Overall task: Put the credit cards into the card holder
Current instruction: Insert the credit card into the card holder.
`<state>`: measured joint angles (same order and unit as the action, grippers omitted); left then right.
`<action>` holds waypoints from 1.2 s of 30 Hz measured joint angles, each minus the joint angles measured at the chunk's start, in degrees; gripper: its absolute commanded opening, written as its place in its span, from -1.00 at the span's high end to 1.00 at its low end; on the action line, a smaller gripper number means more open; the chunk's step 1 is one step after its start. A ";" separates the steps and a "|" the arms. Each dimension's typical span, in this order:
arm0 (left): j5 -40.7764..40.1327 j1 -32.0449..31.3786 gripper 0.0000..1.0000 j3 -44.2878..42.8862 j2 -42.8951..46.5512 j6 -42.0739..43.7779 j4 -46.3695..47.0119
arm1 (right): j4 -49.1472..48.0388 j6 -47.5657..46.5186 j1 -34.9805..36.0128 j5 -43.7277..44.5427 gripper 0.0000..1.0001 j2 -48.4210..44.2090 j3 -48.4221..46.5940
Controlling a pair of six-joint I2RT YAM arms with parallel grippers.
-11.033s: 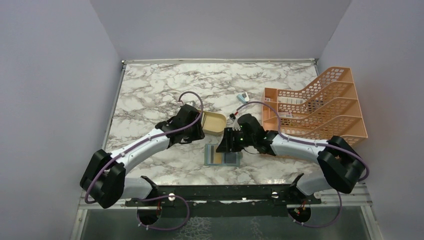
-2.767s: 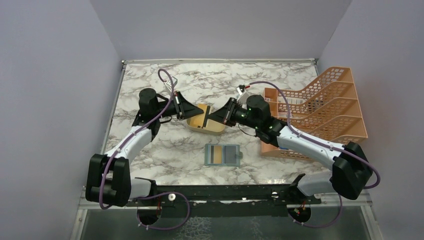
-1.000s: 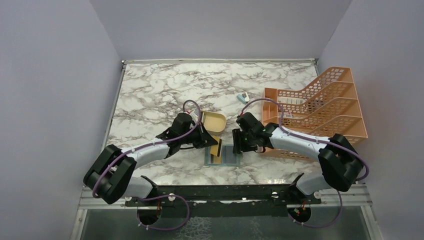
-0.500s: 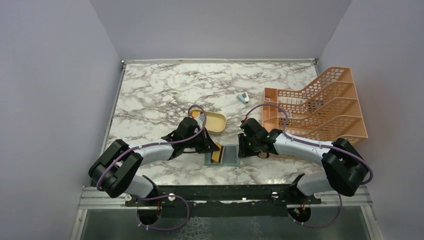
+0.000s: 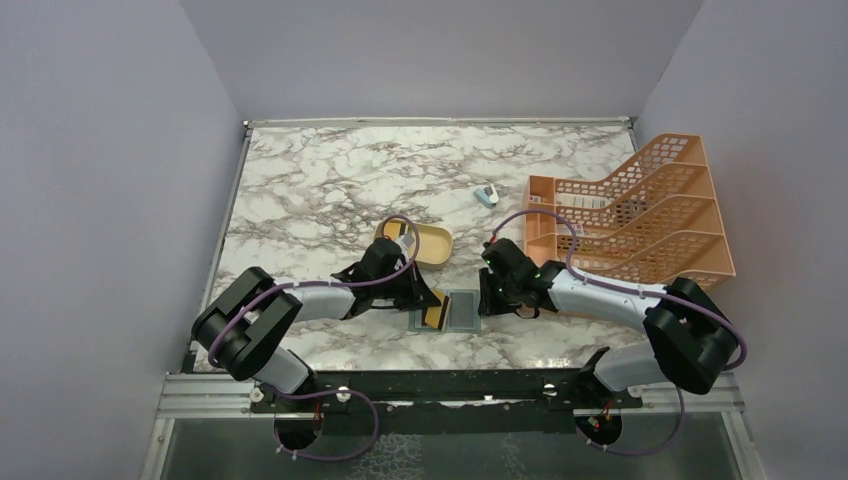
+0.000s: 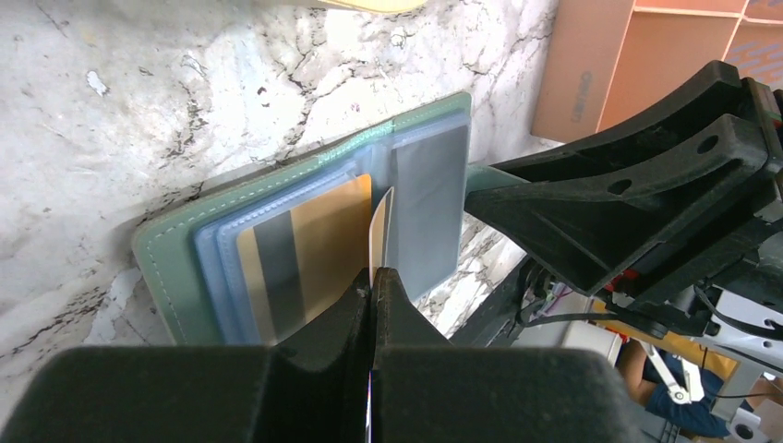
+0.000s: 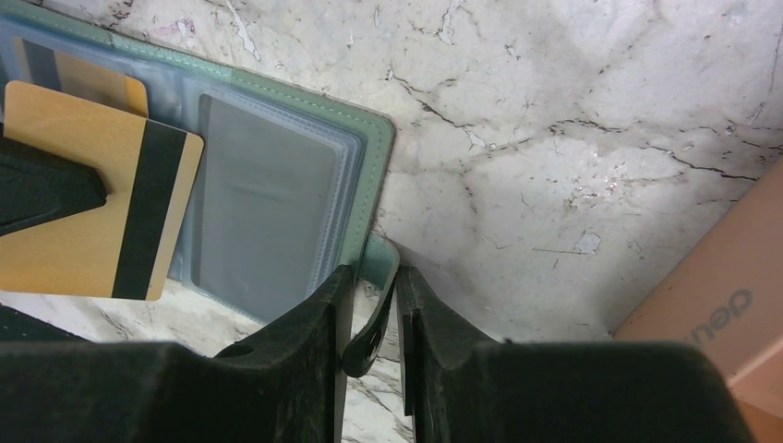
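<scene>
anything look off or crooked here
Only the tan card: it stands on edge over the open wallet, pinched by the left gripper, not in a pocket. The right gripper is part open around the wallet's curled tab.

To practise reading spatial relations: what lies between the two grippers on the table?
The open card holder, clearest in the top view. The left gripper holds a tan card over it; the right gripper is part open at its edge.

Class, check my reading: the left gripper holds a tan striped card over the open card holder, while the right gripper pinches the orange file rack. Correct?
Not quite. The right gripper is part open around the green tab of the card holder, not the file rack; the right wrist view shows it. The left gripper does hold the tan card.
</scene>
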<state>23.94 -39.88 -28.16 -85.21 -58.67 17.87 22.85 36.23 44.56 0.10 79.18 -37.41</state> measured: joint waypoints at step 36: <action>-7.93 -4.76 1.00 0.07 -4.02 -4.02 7.34 | -6.95 5.68 0.00 -2.25 0.67 -6.56 7.91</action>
<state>16.01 -44.64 -28.10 -89.23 -62.70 25.21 15.90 41.91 44.56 -2.15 72.62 -29.50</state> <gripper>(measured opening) 0.012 0.173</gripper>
